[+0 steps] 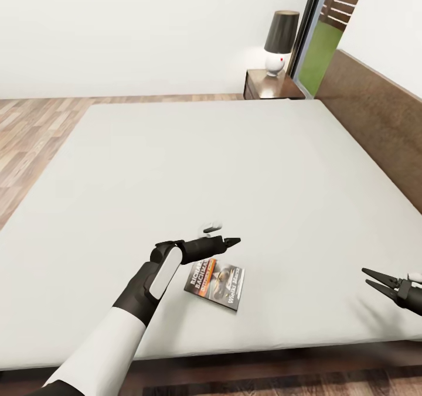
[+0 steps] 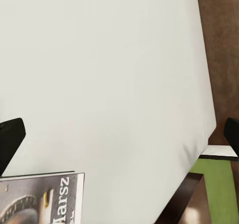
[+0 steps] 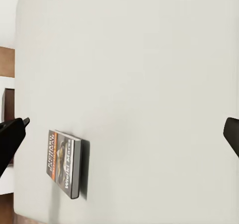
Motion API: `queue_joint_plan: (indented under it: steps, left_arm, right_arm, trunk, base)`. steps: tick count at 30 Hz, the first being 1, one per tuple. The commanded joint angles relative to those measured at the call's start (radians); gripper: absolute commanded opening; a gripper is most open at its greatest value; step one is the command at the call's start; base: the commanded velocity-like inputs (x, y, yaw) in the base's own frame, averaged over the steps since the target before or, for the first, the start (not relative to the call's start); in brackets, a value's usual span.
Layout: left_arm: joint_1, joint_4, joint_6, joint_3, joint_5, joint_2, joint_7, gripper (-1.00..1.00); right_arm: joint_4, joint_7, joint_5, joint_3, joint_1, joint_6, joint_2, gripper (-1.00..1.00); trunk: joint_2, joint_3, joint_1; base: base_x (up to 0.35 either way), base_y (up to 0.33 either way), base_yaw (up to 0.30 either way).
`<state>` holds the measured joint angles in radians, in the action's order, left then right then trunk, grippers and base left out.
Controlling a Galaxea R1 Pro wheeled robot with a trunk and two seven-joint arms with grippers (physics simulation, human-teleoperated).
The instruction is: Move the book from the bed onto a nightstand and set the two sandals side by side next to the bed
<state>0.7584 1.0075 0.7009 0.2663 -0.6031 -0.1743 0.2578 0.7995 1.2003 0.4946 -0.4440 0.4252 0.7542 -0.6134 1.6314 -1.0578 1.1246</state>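
Lying low-centre on the bed (image 1: 193, 167), the book (image 1: 215, 283) sat beneath the left gripper (image 1: 233, 242); its fingers, and the right gripper's (image 1: 375, 280), were apart. A lamp (image 1: 279, 42) stood on the nightstand (image 1: 271, 85) upper right.

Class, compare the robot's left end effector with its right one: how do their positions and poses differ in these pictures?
The left end effector hangs just above the book; the right end effector is well off to the book's side. The left points toward the headboard, the right inward toward the book. Both are open, empty, over the bed.
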Motion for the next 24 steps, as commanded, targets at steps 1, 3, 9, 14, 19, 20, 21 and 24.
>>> queue_joint_plan:
  steps: [1,3,9,14,19,20,21,24]
  left_arm:
    - [0.001,0.0,0.005,-0.001,-0.001,0.0,0.001,1.0]
    - [0.001,0.0,0.005,-0.001,-0.001,0.0,0.002,1.0]
    - [0.0,0.0,0.005,-0.001,-0.001,0.0,0.002,1.0]
    - [0.0,0.0,0.005,-0.001,-0.001,0.0,0.002,1.0]
    - [0.0,0.0,0.005,-0.001,-0.001,0.0,0.001,1.0]
    - [0.0,0.0,0.005,-0.001,-0.001,0.0,0.001,1.0]
    - [0.001,0.0,0.005,-0.001,-0.001,0.0,0.001,1.0]
    - [0.001,0.0,0.005,-0.001,-0.001,0.0,0.001,1.0]
  right_arm:
    - [0.0,0.001,0.004,0.0,0.001,0.007,0.0,1.0]
    - [0.0,0.001,0.004,0.0,0.001,0.007,0.0,1.0]
    - [0.0,0.001,0.004,0.001,0.001,0.007,0.0,1.0]
    - [0.0,0.001,0.004,0.0,0.001,0.007,0.0,1.0]
    - [0.0,0.001,0.004,0.001,0.001,0.007,0.0,1.0]
    - [0.0,0.001,0.004,0.0,0.0,0.007,0.0,1.0]
    - [0.0,0.001,0.004,0.0,0.0,0.007,0.0,1.0]
    - [0.0,0.001,0.004,0.0,0.001,0.007,0.0,1.0]
  trunk:
    - [0.008,-0.004,0.004]
    - [0.022,-0.01,0.012]
    - [0.022,-0.01,0.012]
    - [0.057,-0.026,0.031]
    - [0.064,-0.029,0.035]
    - [0.064,-0.029,0.035]
    - [0.064,-0.029,0.035]
    - [0.078,-0.035,0.042]
  base:
    - [0.0,0.0,0.0]
    - [0.0,0.0,0.0]
    - [0.0,0.0,0.0]
    - [0.0,0.0,0.0]
    - [0.0,0.0,0.0]
    - [0.0,0.0,0.0]
    - [0.0,0.0,0.0]
    - [0.0,0.0,0.0]
